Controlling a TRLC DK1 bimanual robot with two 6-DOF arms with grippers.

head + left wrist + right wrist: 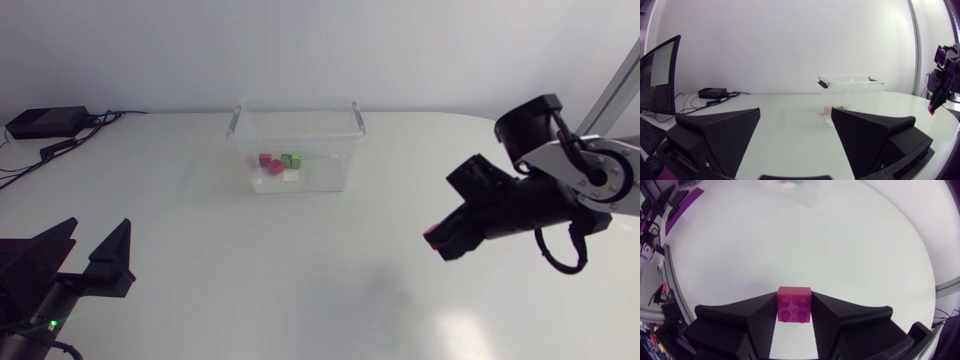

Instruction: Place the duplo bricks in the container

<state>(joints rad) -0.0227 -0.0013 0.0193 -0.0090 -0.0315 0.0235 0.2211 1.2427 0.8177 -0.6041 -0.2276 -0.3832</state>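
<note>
My right gripper [794,311] is shut on a magenta duplo brick [794,304], studs toward the camera, held above the bare table. From above, that gripper [447,241] hangs at the right, with the brick [432,236] showing as a red sliver at its tip. The clear plastic container [296,122] stands at the back middle, holding red bricks [269,162], a green brick [291,159] and a white one [291,175]. My left gripper [80,260] rests open at the near left, fingers [865,135] spread with nothing between them. The container [852,82] lies ahead of it.
A black box [45,122] with cables sits at the far left corner of the table. My right arm [941,75] shows at the far side in the left wrist view.
</note>
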